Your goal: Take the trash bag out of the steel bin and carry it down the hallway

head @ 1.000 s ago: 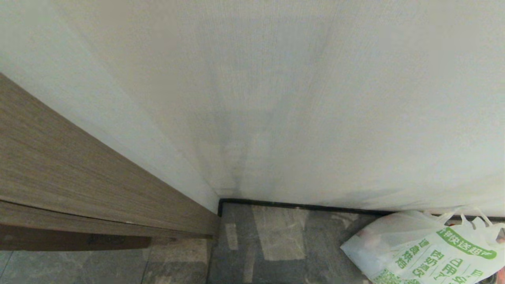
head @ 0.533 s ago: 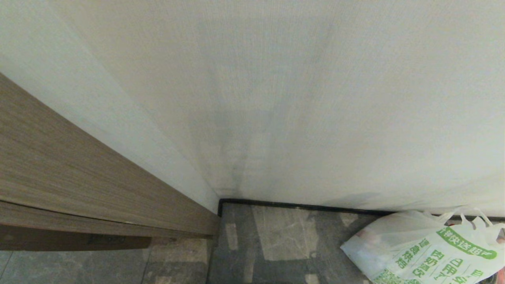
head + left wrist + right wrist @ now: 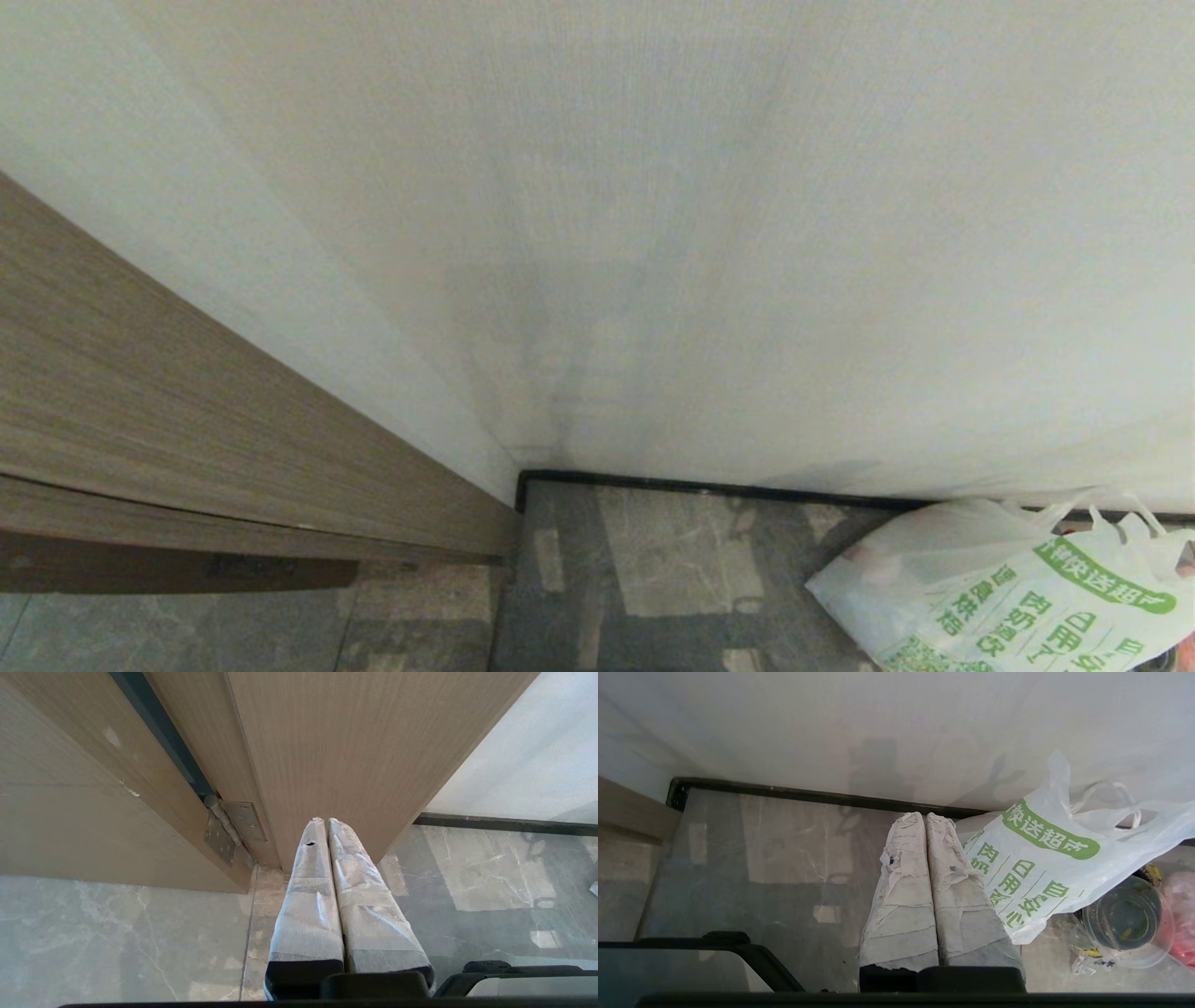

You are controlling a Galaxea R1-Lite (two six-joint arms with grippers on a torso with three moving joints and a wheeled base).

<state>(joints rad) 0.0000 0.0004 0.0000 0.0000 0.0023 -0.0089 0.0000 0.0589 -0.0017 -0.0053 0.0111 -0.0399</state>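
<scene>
The trash bag, white with green bands and characters, lies on the grey floor tiles against the white wall at the lower right of the head view; it also shows in the right wrist view. My right gripper is shut with nothing in it and hangs above the floor just beside the bag, apart from it. Over the tiles by the wooden door frame, my left gripper is shut and empty. The steel bin is out of view. Neither arm shows in the head view.
A tan wooden door frame runs along the left, with a hinge near the floor. A black skirting strip lines the wall base. A clear bag with a black bowl and pinkish-red plastic lies beside the trash bag.
In the head view the bag, wall and door frame have stayed where they were; only the faint shadows on the wall and floor have shifted.
</scene>
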